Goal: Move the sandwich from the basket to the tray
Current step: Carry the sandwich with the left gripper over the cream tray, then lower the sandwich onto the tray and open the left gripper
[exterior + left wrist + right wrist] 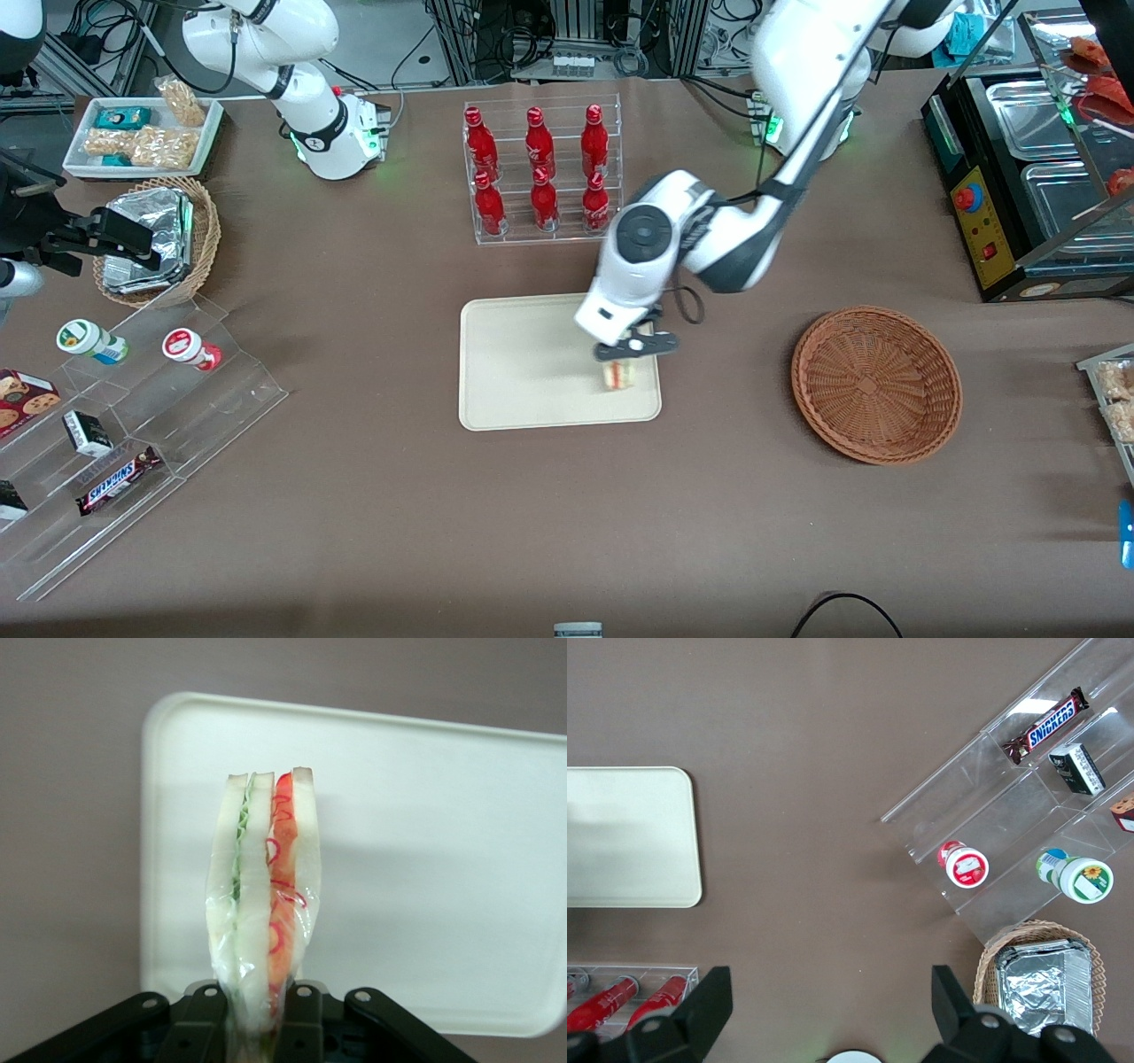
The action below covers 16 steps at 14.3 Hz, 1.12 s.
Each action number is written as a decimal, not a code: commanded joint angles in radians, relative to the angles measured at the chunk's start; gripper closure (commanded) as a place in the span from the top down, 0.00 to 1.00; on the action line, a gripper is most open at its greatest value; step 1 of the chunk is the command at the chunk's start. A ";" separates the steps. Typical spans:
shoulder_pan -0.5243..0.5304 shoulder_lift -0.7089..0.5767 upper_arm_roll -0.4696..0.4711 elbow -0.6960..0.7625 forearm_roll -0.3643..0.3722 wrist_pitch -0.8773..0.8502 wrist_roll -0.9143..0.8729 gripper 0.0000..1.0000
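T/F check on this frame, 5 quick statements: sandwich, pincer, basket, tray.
1. The pincer is shut on the sandwich. True.
2. The sandwich lies in the basket. False: it is over the tray, held by the pincer; the basket holds nothing.
3. The basket lies toward the working arm's end of the table from the tray. True.
4. The sandwich is over the middle of the tray. False: it is near the tray's edge on the basket's side.
5. The bottle rack is nearer the front camera than the tray. False: it is farther.
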<state>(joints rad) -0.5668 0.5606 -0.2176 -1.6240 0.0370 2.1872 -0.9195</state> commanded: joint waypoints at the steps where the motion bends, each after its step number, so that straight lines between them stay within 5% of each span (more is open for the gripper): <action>1: -0.060 0.100 0.017 0.139 0.012 0.009 -0.062 0.06; 8: -0.119 0.199 0.021 0.170 0.214 0.127 -0.229 0.06; 12: -0.122 0.211 0.018 0.167 0.208 0.132 -0.243 0.12; 13: -0.120 0.209 0.017 0.167 0.205 0.132 -0.243 0.23; 15: -0.119 0.209 0.015 0.167 0.204 0.140 -0.243 1.00; 16: -0.119 0.206 0.015 0.167 0.201 0.140 -0.251 1.00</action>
<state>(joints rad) -0.6728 0.7620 -0.2112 -1.4798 0.2326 2.3226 -1.1383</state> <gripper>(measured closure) 0.612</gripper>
